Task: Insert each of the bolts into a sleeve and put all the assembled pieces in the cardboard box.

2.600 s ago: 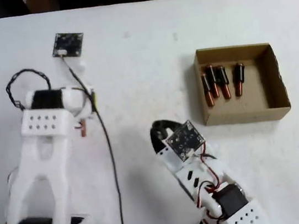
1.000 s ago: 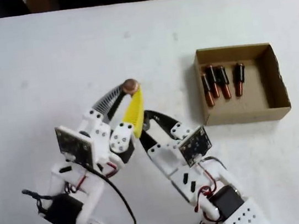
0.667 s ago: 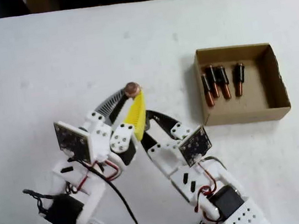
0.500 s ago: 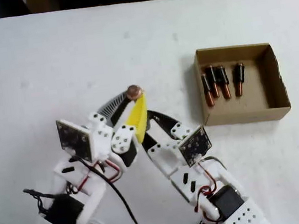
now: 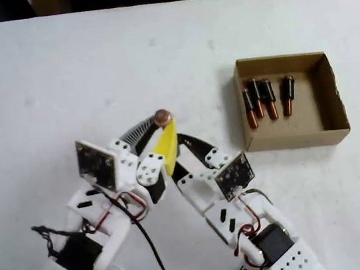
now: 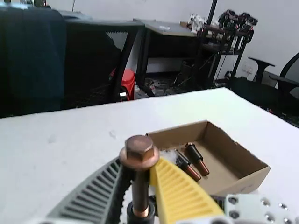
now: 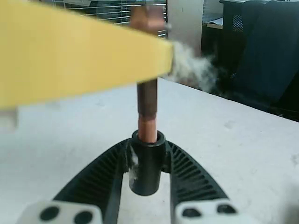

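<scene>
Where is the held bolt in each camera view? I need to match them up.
High view: bolt seen head-on at the tip of the yellow finger.
Left wrist view: bolt upright, against the yellow finger.
Right wrist view: bolt shaft behind the yellow finger, tip at the black sleeve.
Shared landmark: the yellow finger.

On the surface, the cardboard box sits to the right of both arms. Four assembled pieces lie side by side in its left half (well apart from its right wall). Left of the box, the left claw grips the bolt upright, directly above the sleeve. The sleeve stands clamped between the fingers of the right claw. The bolt's lower end sits in the sleeve's mouth.
</scene>
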`<action>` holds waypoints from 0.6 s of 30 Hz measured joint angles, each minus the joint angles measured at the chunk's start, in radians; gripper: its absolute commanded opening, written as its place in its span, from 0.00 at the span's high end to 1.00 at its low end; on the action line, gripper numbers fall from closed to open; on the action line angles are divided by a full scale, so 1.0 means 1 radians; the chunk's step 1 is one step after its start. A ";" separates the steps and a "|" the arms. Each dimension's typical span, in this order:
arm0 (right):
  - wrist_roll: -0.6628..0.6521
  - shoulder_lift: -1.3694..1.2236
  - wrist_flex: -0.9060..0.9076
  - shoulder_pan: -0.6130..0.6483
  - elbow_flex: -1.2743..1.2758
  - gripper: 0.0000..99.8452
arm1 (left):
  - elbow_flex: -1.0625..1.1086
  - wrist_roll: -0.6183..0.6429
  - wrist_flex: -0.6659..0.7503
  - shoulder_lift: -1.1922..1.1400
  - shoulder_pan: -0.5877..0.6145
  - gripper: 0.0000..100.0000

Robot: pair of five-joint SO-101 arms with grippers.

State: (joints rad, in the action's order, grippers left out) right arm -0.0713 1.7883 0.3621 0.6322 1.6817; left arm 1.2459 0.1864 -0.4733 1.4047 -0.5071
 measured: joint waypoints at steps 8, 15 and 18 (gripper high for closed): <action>-0.035 0.000 0.018 0.000 0.000 0.98 | 0.069 0.002 -0.002 0.000 -0.006 0.98; -0.049 0.000 0.018 0.000 0.000 0.98 | 0.117 0.005 -0.002 0.000 -0.006 0.98; -0.049 -0.002 0.020 0.000 0.000 0.98 | 0.138 0.005 0.000 0.002 -0.008 0.98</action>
State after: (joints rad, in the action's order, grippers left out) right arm -0.1204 1.7868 0.3821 0.6322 1.6817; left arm 1.3840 0.1910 -0.4733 1.4062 -0.5148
